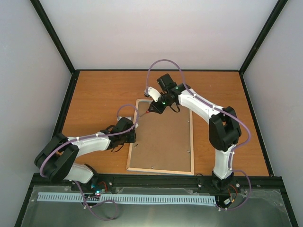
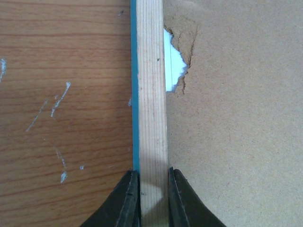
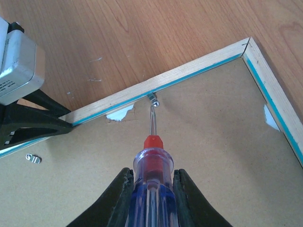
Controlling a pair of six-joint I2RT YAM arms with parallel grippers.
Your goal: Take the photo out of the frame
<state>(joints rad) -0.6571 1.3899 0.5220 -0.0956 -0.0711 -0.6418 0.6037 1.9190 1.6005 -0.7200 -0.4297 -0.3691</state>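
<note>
Frame (image 1: 191, 142) rim lies pinched between left fingers (image 2: 125, 203); right fingers (image 3: 116, 198) clamp a screwdriver (image 3: 151, 189) at its clip (image 3: 152, 98).

turquoise-edged pale wood frame (image 1: 191, 142), brown backing board (image 1: 163, 142)

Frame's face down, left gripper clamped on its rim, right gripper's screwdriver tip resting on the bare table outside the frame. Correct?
Not quite. In the right wrist view the tip of the screwdriver sits at a metal clip just inside the rim of the frame, over the backing board, not on the table. The rest holds.
</note>
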